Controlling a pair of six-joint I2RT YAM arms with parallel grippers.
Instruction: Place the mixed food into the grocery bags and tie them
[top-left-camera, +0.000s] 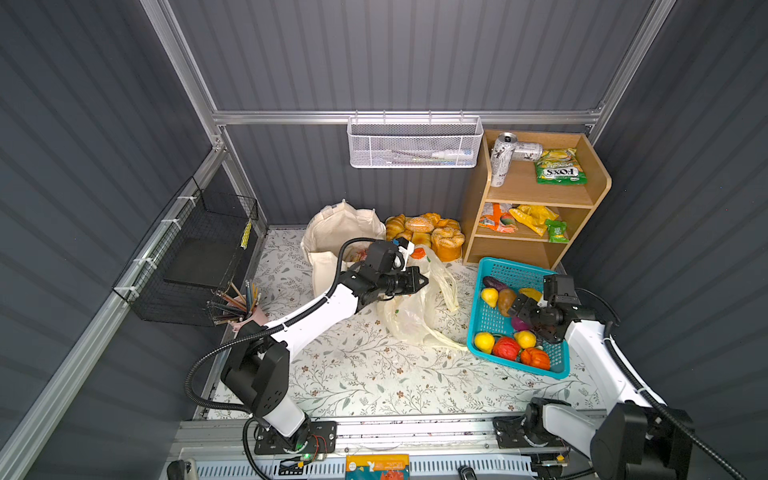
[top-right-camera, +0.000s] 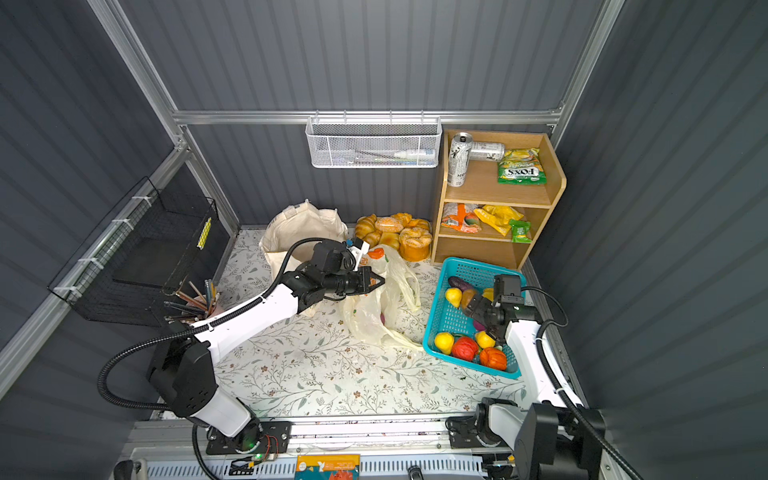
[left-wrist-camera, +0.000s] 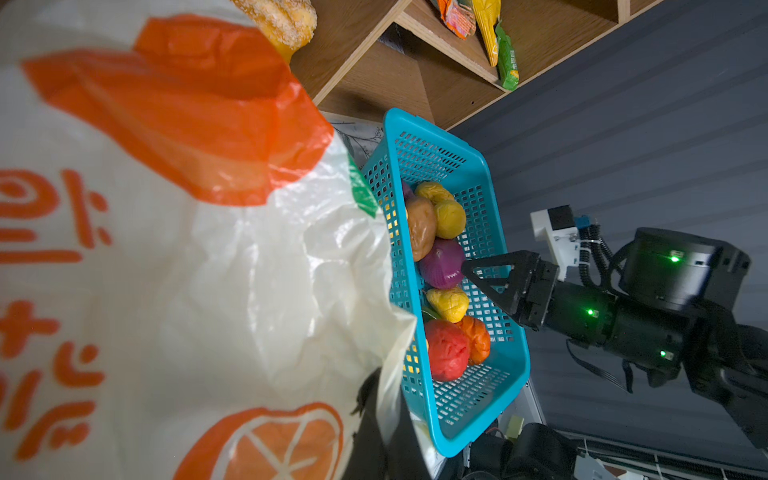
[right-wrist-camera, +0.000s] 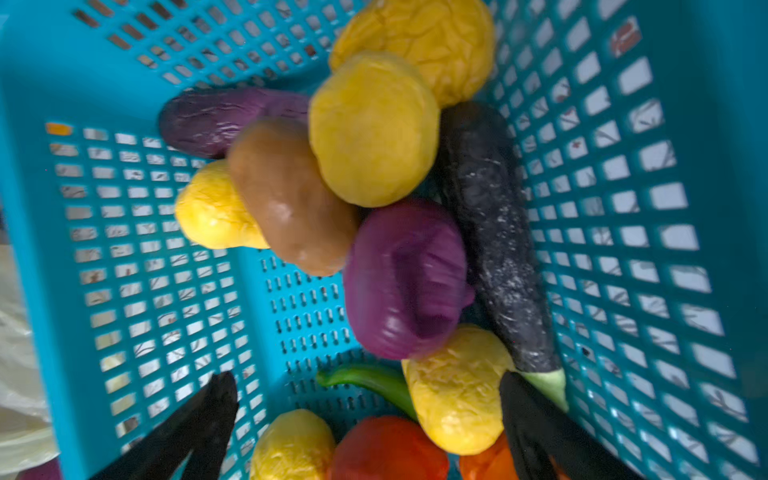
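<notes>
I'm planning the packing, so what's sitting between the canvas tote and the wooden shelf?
A pile of breads, croissants and rolls, sits between the canvas tote and the wooden shelf, in both top views.

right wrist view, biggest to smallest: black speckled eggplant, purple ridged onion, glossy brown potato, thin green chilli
1. black speckled eggplant
2. purple ridged onion and glossy brown potato, about alike
3. thin green chilli, partly hidden

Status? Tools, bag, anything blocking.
Left tool shut on rim of thin cream-yellow plastic bag. Right tool open over turquoise plastic basket, round purple toy onion ahead, nothing held. Brown toy potato, dark eggplant crowd it.
</notes>
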